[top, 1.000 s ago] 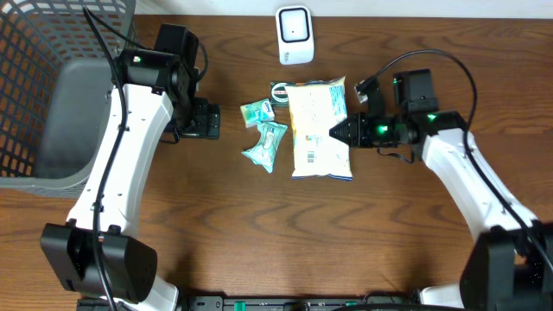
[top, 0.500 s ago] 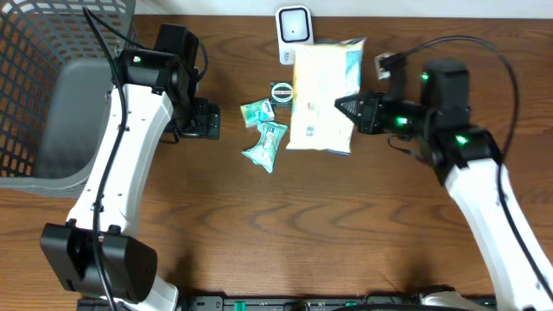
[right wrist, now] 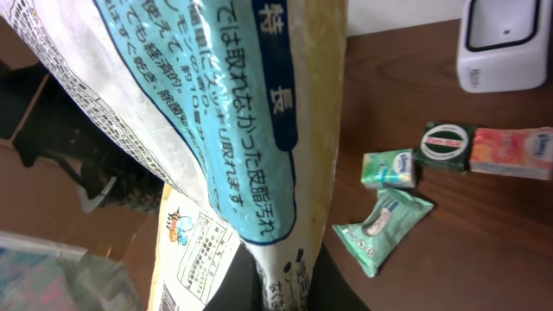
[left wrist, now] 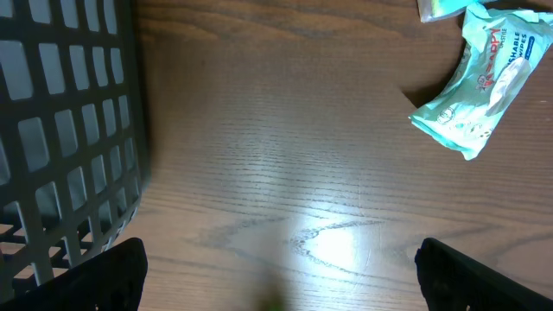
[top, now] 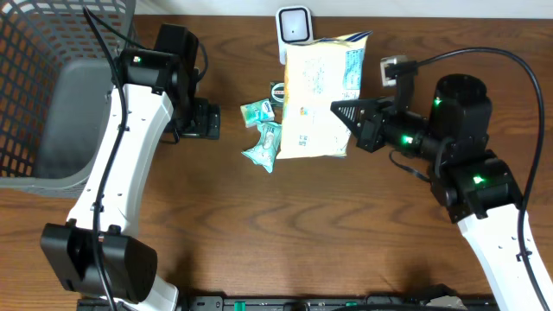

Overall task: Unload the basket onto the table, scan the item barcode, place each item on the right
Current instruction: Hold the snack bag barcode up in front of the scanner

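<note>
Overhead: right tool (top: 337, 110) clenched on bag (top: 315, 95), gripping its right edge about mid-height. Bag is yellow-white with a blue printed panel, held up off the bench (top: 259, 225), top left corner just beside the scanner (top: 294, 24).

Right wrist view: bag (right wrist: 259, 130) fills the left and middle. Blue panel with Japanese print faces the camera. Tool's dark body shows only partly under the bag's lower edge. Scanner (right wrist: 505, 39) is white, at the top right corner.

Below the scanner on the bench: dark box (right wrist: 445, 144) right beside orange packet (right wrist: 511, 153). Green packet (right wrist: 389, 168) is just beside the dark box, wipes (right wrist: 384, 226) near the green packet.

Overhead again: green packet (top: 257, 111) and wipes (top: 266, 144) lie just left of the bag, dark box (top: 282, 91) partly covered by it. Left tool (top: 210, 119) released, jaws wide, holding nothing, left of the small packs.

Left wrist view: fingertips (left wrist: 95, 276) at the bottom corners, bare bench between them. Wipes (left wrist: 479, 82) top right, basket (left wrist: 60, 130) wall along the left. Basket (top: 52, 86) sits at the far left of the bench.
</note>
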Robot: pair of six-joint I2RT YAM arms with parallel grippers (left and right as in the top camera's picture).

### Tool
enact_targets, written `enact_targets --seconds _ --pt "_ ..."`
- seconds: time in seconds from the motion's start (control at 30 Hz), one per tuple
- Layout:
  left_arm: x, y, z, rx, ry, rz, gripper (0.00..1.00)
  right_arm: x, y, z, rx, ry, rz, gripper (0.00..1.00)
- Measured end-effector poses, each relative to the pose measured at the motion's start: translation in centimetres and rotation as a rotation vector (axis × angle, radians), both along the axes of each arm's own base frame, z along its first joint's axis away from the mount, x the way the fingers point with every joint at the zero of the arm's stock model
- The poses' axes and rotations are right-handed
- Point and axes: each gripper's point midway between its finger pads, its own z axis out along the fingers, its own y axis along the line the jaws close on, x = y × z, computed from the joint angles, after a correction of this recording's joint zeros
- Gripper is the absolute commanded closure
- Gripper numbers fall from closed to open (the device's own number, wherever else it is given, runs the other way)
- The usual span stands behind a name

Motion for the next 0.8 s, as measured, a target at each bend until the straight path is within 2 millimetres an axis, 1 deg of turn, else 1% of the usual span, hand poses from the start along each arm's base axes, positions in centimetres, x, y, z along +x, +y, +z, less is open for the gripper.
enact_targets --seconds 0.27,0.8 --pt "0.00 0.00 0.00 0.000 0.000 0.000 0.02 -0.48 0.77 0.03 0.001 0.000 0.024 0.99" --pt "0.00 0.00 0.00 0.000 0.000 0.000 0.02 -0.46 0.78 0.00 0.001 0.002 0.023 0.99"
